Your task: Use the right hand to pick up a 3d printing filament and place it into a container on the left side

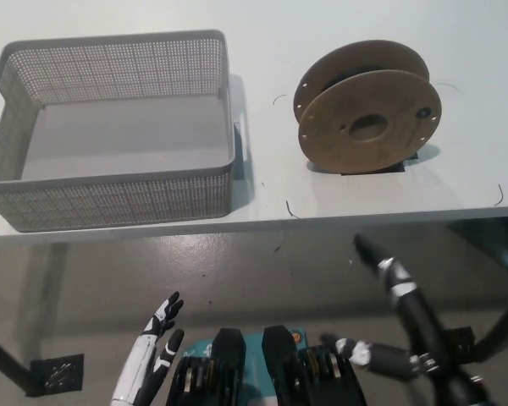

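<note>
Filament spool [369, 110]: brown cardboard flanges, round, with a central hub hole and small holes around the face; dark filament wound between the flanges, probably black, though little of it shows. Stands on its rim on the white table, near the front edge, right of centre.

Container [110, 199]: grey plastic basket with perforated mesh walls, rectangular, upright, empty. Sits on the table's left part, just beside the spool, not touching it.

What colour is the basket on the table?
Light grey mesh basket, seen in the head view.
</note>
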Tool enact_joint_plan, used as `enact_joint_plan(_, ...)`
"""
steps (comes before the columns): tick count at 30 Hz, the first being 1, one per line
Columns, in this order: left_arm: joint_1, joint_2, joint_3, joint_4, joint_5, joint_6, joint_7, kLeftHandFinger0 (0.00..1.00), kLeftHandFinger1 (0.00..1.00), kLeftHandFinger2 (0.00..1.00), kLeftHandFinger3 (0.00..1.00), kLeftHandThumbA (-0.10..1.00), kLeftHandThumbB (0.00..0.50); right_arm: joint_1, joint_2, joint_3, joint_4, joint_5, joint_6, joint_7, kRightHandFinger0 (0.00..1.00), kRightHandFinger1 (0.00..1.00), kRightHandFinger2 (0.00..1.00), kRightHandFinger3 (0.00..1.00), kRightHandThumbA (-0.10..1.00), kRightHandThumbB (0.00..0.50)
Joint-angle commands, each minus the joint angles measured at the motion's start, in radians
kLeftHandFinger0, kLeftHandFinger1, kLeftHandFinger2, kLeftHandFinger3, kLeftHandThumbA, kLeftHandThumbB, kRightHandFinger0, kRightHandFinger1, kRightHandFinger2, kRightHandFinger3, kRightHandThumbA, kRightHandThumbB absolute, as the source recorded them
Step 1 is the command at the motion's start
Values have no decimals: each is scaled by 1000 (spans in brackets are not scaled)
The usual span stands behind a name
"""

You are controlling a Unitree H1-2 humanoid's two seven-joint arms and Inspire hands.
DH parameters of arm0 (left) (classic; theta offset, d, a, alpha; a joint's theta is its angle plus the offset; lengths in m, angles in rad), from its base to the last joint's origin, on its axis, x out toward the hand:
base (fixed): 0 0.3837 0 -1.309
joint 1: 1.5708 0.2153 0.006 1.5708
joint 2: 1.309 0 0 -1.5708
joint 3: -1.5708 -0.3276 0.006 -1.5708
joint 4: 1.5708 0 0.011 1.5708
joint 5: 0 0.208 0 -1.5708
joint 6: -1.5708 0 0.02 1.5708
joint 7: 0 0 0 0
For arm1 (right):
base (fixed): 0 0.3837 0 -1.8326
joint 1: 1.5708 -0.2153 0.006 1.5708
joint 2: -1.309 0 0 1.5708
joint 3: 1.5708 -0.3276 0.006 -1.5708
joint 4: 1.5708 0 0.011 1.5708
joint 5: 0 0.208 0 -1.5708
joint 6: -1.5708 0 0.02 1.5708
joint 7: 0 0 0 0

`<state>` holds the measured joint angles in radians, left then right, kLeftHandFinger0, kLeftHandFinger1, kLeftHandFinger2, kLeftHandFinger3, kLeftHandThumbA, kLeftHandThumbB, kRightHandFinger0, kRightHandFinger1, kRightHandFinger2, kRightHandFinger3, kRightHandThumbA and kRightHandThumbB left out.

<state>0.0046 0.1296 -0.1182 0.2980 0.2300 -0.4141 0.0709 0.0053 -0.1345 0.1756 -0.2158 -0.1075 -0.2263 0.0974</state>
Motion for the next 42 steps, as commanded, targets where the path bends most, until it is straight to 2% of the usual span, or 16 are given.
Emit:
enact_joint_plan(1, -27, 8, -9, -5, 16, -56, 25, 1000, 1000, 1000, 1000, 1000, 112, -79, -80, -87, -174, 35, 10, 14, 1000, 1000, 1000, 1000, 906, 196)
enact_joint_plan(2, -30, 8, -11, -4, 18, -56, 25, 1000, 1000, 1000, 1000, 1000, 115, -101, -97, -106, -204, 44, 35, 17, 1000, 1000, 1000, 1000, 904, 202)
enact_joint_plan(3, -30, 6, -9, -5, 24, -56, 26, 1000, 1000, 1000, 1000, 1000, 108, -139, -125, -139, -252, 24, 102, 20, 1000, 1000, 1000, 1000, 956, 237)
enact_joint_plan(5, -31, 8, -8, -6, 28, -56, 26, 1000, 1000, 1000, 1000, 1000, 110, -187, -156, -174, -274, 16, 130, 19, 1000, 1000, 1000, 1000, 964, 225)
enact_joint_plan(12, -28, 13, -15, -4, 31, -56, 34, 1000, 1000, 1000, 1000, 1000, 111, -434, -318, -275, -235, 21, 307, 54, 1000, 1000, 1000, 1000, 1000, 336)
enact_joint_plan(14, -27, 16, -14, -4, 37, -56, 36, 1000, 1000, 1000, 1000, 1000, 117, -522, -365, -272, -226, 9, 409, 83, 1000, 1000, 1000, 1000, 1000, 371)
enact_joint_plan(17, -27, 18, -17, -4, 27, -56, 32, 1000, 1000, 1000, 1000, 1000, 117, -608, -410, -256, -172, 14, 442, 113, 1000, 1000, 1000, 1000, 987, 356)
enact_joint_plan(20, -22, 17, -15, -5, 34, -56, 37, 1000, 1000, 1000, 1000, 1000, 113, -718, -463, -209, -74, 8, 445, 176, 1000, 1000, 1000, 1000, 992, 331)
enact_joint_plan(24, -17, 19, -19, -5, 34, -56, 38, 1000, 1000, 1000, 1000, 1000, 119, -843, -527, -117, 8, -23, 533, 271, 1000, 1000, 1000, 1000, 1000, 295)
enact_joint_plan(26, -9, 21, -20, -7, 31, -56, 37, 1000, 1000, 1000, 1000, 1000, 126, -896, -546, -74, 82, -27, 551, 309, 1000, 1000, 1000, 1000, 1000, 342)
enact_joint_plan(27, -8, 23, -19, -8, 30, -56, 36, 1000, 1000, 1000, 1000, 1000, 130, -918, -554, -53, 116, -35, 538, 319, 1000, 1000, 1000, 1000, 1000, 336)
enact_joint_plan(29, -12, 23, -18, -5, 37, -56, 40, 1000, 1000, 1000, 1000, 1000, 113, -976, -567, -8, 173, -46, 571, 358, 1000, 1000, 1000, 1000, 1000, 383)
enact_joint_plan(33, -20, 27, -10, -2, 34, -56, 32, 1000, 1000, 1000, 1000, 1000, 103, -1094, -589, 119, 296, -157, 552, 415, 1000, 1000, 1000, 1000, 1000, 433)
enact_joint_plan(39, -21, 28, -7, -4, 31, -56, 22, 1000, 1000, 1000, 1000, 1000, 54, -1229, -568, 243, 472, -226, 521, 470, 1000, 1000, 1000, 1000, 1000, 434)
enact_joint_plan(41, -22, 29, -6, -3, 30, -56, 20, 1000, 1000, 1000, 1000, 1000, 43, -1283, -547, 290, 527, -255, 532, 506, 1000, 1000, 1000, 1000, 1000, 478)
enact_joint_plan(42, -21, 28, -5, -4, 31, -56, 18, 1000, 1000, 1000, 1000, 1000, 37, -1301, -542, 310, 533, -267, 548, 530, 1000, 1000, 1000, 1000, 1000, 475)
